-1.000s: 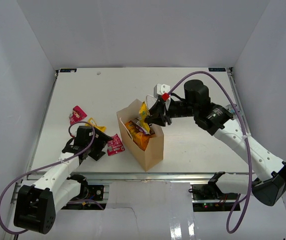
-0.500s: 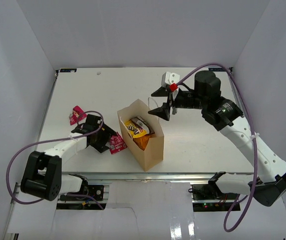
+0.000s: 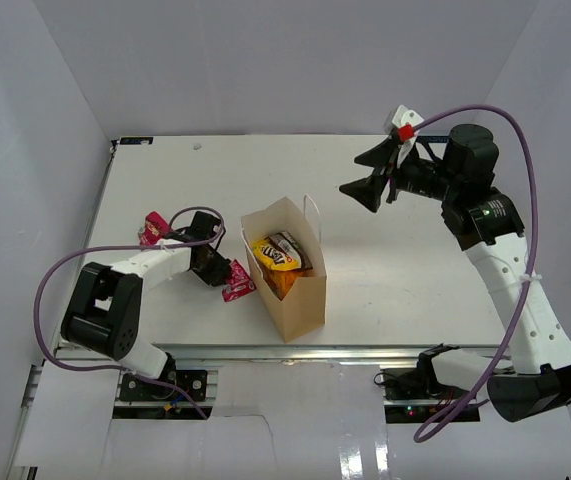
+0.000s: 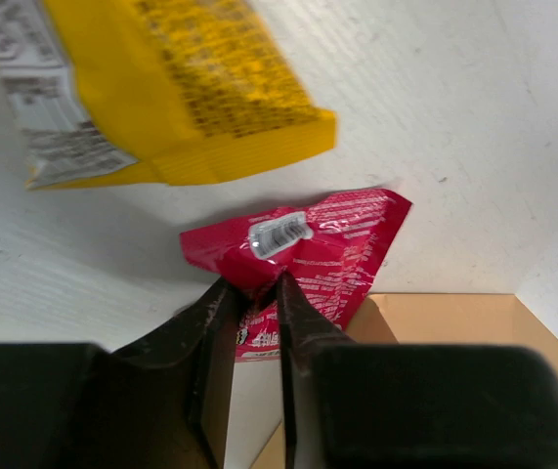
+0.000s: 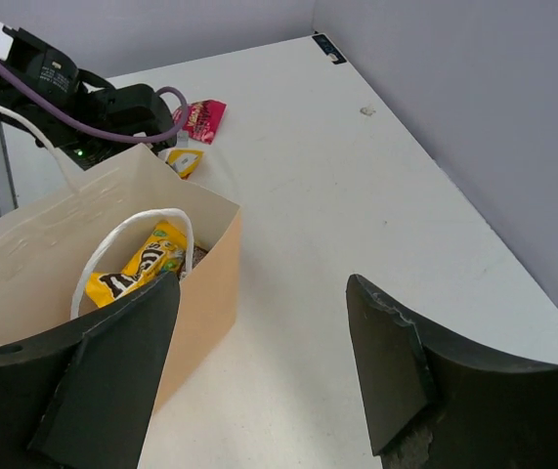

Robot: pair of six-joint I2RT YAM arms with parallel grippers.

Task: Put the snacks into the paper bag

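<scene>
M&M's pack [image 3: 280, 250] and an orange bag [image 3: 283, 285] are already in the paper bag [image 3: 300, 308] near the worktop [image 3: 395, 270] front edge, left gripper [image 4: 256, 285] is clamped on the red pack [image 4: 342, 244] beside it, right gripper [image 3: 367, 176] hangs wide open, and the yellow pack [image 4: 191, 88] and pink pack [image 3: 152, 229] toward the left edge aren't bagged yet.

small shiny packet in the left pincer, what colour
The small shiny packet is pink-red; the left wrist view shows it best.
</scene>
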